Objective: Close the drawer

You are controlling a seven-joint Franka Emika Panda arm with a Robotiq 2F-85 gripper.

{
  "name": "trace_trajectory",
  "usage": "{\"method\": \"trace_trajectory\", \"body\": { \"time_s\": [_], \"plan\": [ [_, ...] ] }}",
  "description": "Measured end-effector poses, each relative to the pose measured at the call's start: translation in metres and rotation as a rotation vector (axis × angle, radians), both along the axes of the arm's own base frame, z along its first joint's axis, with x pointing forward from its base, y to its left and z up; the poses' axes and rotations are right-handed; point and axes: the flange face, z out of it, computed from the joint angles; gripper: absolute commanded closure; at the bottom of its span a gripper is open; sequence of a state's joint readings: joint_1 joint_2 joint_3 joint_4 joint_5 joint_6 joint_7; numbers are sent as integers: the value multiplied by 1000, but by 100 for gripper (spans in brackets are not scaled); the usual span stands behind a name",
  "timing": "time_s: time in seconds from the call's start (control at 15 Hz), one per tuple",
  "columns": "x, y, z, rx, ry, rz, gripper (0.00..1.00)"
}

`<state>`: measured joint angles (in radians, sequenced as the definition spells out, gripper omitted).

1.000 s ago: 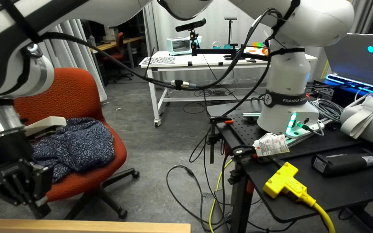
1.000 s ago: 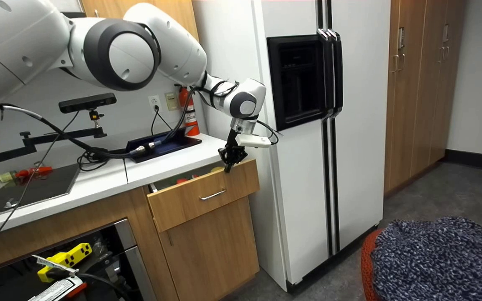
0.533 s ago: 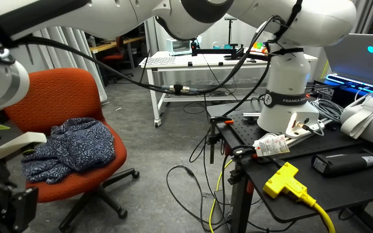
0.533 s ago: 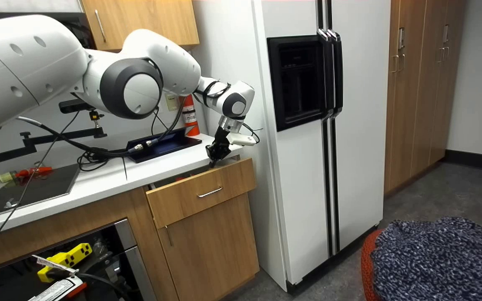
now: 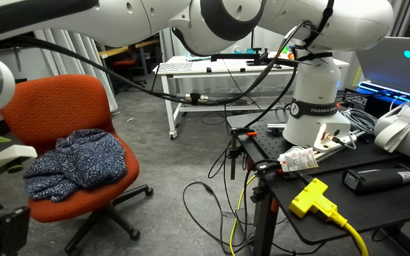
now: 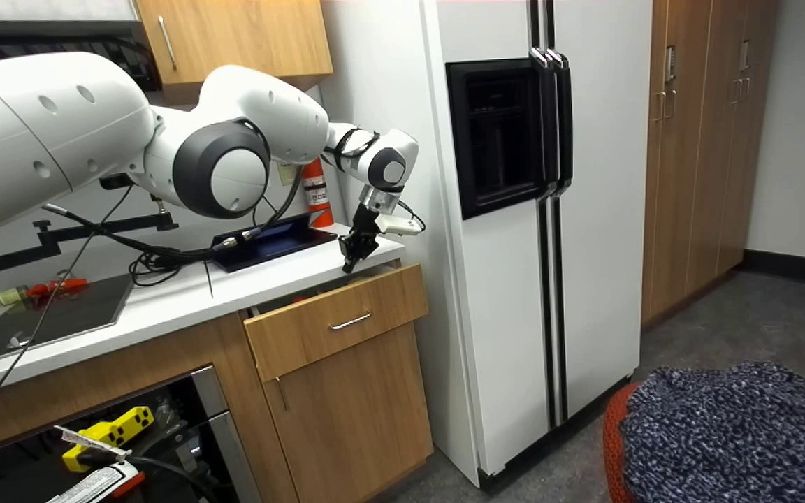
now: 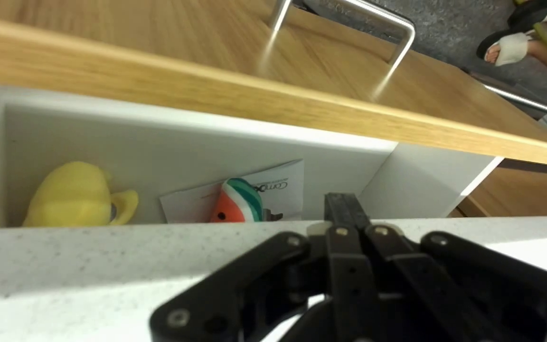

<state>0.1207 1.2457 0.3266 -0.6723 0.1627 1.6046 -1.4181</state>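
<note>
Partly open, the wooden drawer point(image 6: 332, 340) is seen at six o'clock from the gripper point(image 6: 348, 267) in an exterior view. Empty fingers point(image 7: 336, 209) are pressed together. Its flat front, likely hard and easily slid, should be pushed.

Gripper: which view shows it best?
Wrist view: the gripper is close up, jaws together. In an exterior view it's small, near the open drawer; in an exterior view with the robot base it's cut off, lower left.
</note>
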Motion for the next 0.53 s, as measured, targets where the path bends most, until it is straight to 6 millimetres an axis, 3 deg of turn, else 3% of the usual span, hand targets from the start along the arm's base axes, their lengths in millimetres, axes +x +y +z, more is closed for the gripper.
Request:
{"method": "trace_trajectory", "body": {
  "time_s": [0.2, 0.53],
  "plan": [
    [7, -9, 12, -15, -32, -12, 100],
    [15, -37, 7, -70, -42, -45, 100]
  ]
}}
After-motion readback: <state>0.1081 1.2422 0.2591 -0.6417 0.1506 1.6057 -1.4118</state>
